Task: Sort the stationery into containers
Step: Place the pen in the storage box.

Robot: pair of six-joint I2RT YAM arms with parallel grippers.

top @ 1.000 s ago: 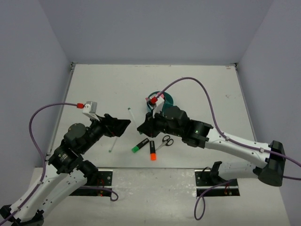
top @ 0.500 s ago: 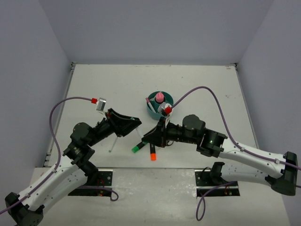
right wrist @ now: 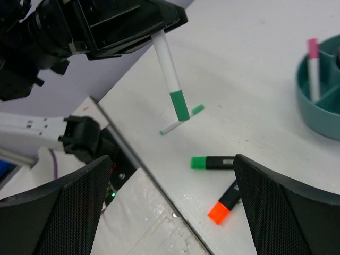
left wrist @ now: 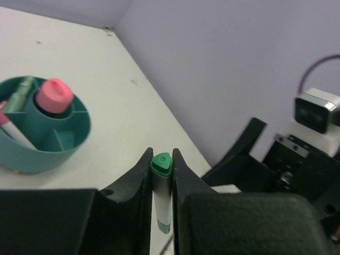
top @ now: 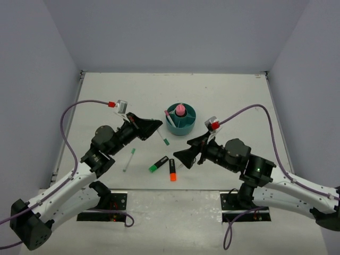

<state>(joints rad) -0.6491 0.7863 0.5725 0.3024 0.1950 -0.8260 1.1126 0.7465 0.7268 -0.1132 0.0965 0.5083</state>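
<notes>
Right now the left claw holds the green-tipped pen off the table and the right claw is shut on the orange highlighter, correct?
No. The right claw is open and empty; the orange highlighter lies on the table, as the right wrist view shows. The left claw does hold the green-tipped pen.

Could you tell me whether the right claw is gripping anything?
No, the right claw stands open, with only the green highlighter and orange highlighter on the table seen through its gap.

Left fingers [left wrist: 139,183] tight, right fingers [right wrist: 69,207] apart (wide).
</notes>
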